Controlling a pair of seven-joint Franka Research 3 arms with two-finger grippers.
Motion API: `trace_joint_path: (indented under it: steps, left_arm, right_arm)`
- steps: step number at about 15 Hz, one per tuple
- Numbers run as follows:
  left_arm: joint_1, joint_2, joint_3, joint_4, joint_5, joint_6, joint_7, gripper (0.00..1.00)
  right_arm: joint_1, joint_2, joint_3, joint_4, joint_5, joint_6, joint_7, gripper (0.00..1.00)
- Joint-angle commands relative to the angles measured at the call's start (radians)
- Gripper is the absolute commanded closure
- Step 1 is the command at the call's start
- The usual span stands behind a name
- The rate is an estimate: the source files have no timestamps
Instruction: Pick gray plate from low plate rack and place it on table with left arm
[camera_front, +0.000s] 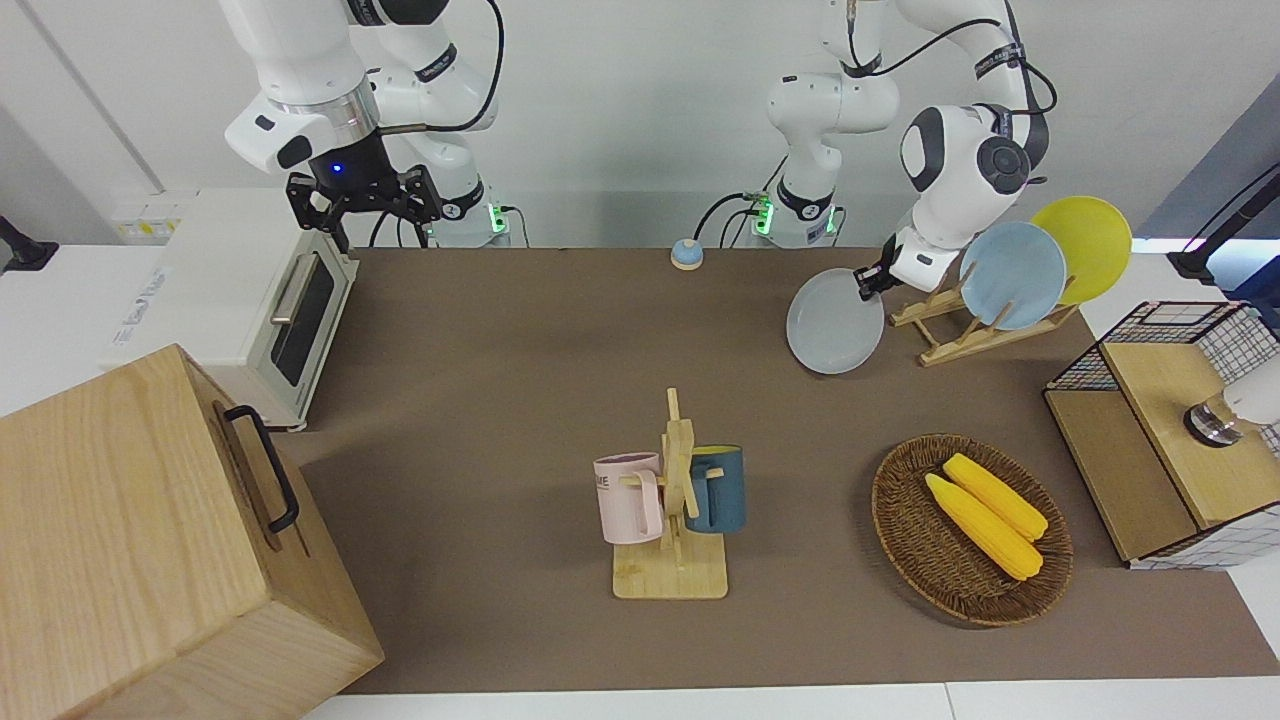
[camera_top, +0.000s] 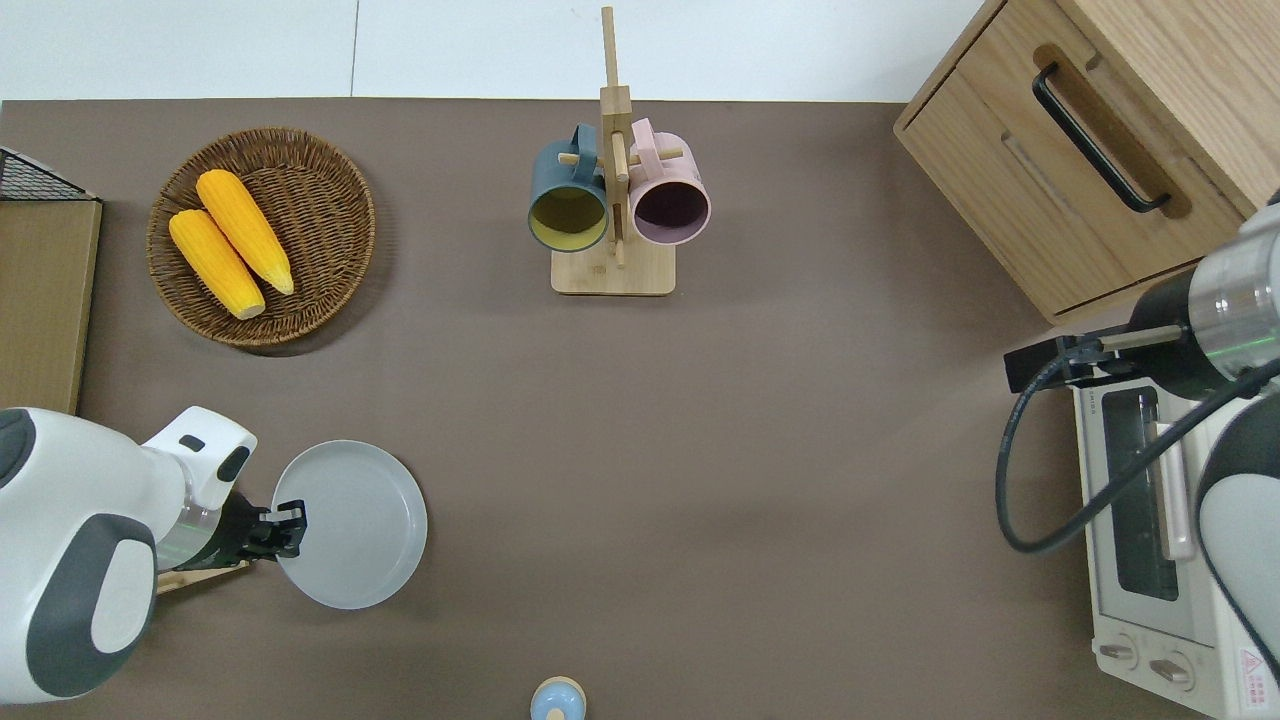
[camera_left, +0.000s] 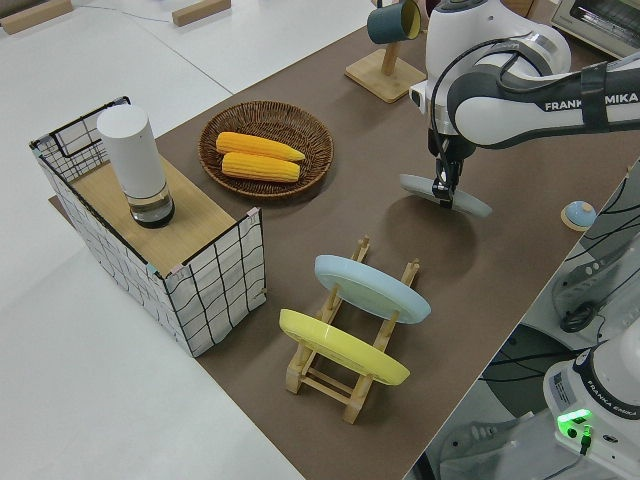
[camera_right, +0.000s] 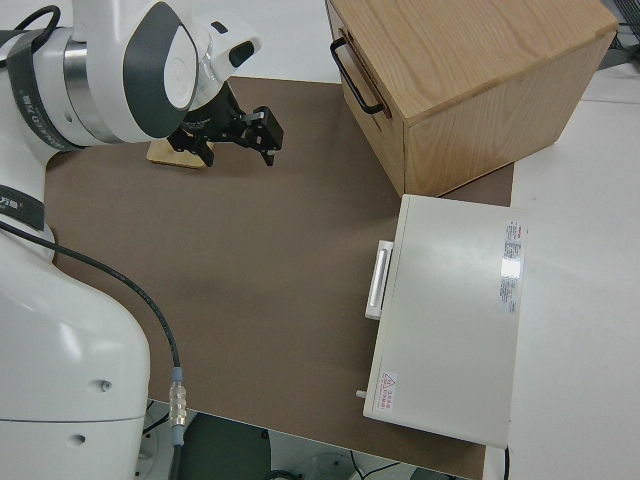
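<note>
The left gripper has its jaws clenched on the rim of the gray plate, pinching the edge that faces the low plate rack, so the plate sticks out from the jaws toward the middle of the table. From the side it looks nearly level and very low, its free edge seeming close to the mat or just on it; I can't tell whether it has actually touched. So the plate is out of the rack and clear of it, and I'd say this is the setting-down part of the job, close to finished. What it calls for next, as I read it, is a little more lowering until the plate sits flat, then letting the jaws go and lifting straight off so the rim isn't dragged. Just beside the jaws on the rack side, the light-blue plate and the yellow plate stand in their slots, so a retreat should keep the wrist off them. Farther out from the jaws is the wicker basket holding two corn cobs, and farther again the mug stand with its two mugs, both well apart from the plate. The right gripper is parked with its fingers spread and nothing in them.
</note>
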Motion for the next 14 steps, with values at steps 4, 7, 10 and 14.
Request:
trace_joint_path:
  steps: [4,7,10,14]
  left_arm:
    - [-0.011,0.004,-0.029,-0.083,-0.043,0.103,-0.081,0.12]
    - [-0.011,0.003,-0.029,-0.072,-0.039,0.088,-0.081,0.01]
    - [-0.011,0.004,-0.019,-0.009,0.012,0.055,-0.078,0.01]
    - [-0.013,0.044,-0.009,0.161,0.13,-0.032,-0.057,0.01]
  right_arm:
    - [-0.019,-0.001,0.017,0.009,-0.001,-0.014,0.012,0.017]
    - [-0.019,-0.001,0.017,0.009,-0.001,-0.014,0.012,0.017]
    - [-0.019,-0.001,0.017,0.009,-0.001,-0.014,0.012,0.017]
    - [-0.019,-0.003,0.017,0.009,-0.001,-0.014,0.012,0.017]
